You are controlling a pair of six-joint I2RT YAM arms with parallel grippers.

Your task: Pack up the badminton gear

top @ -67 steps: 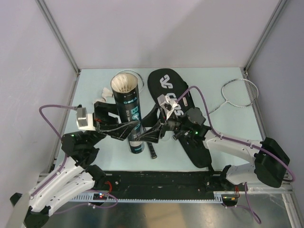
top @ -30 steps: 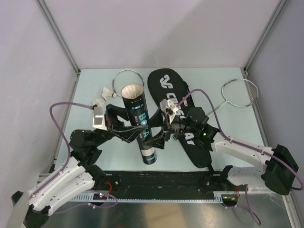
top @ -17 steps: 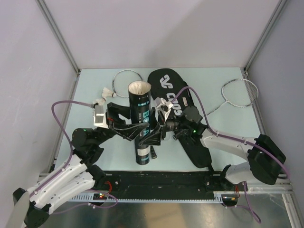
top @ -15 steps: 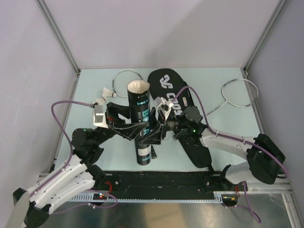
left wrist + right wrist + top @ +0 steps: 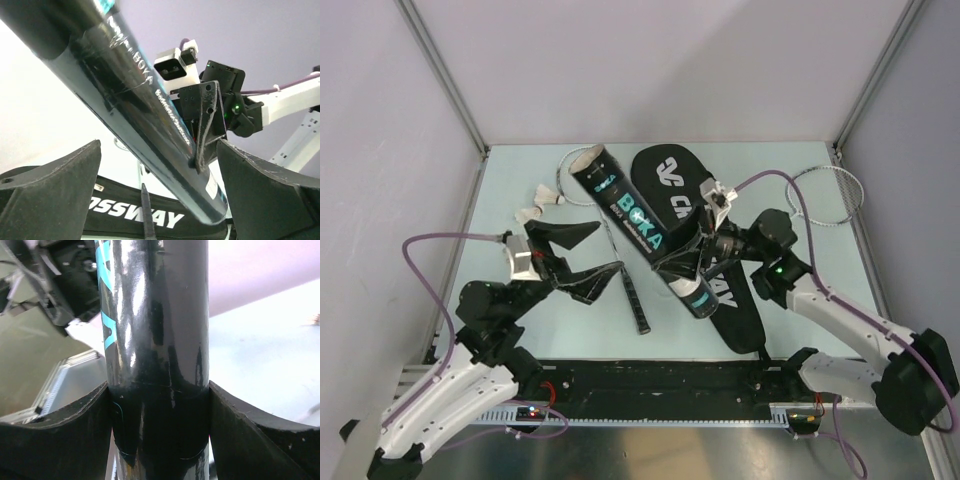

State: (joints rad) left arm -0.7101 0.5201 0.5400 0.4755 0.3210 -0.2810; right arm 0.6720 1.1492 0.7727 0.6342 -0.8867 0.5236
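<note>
1. The black tube (image 5: pixel 638 225) slanted across the table (image 5: pixel 800 270), its open end toward the far left and its lower end over the left edge of the CROSSWAY bag (image 5: pixel 665 178).
2. The right gripper (image 5: pixel 693 264) clamped the tube near that lower end, with both fingers (image 5: pixel 55 440) pressed to its sides.
3. The left gripper (image 5: pixel 582 256) was spread wide, held nothing, and stood apart from the tube.
4. A shuttlecock (image 5: pixel 549 195) lay far left, and a racquet (image 5: pixel 825 195) far right.

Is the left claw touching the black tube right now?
Apart. The top view shows the left claw open beside the black tube, with a clear gap between them; only the right claw grips the tube.
</note>
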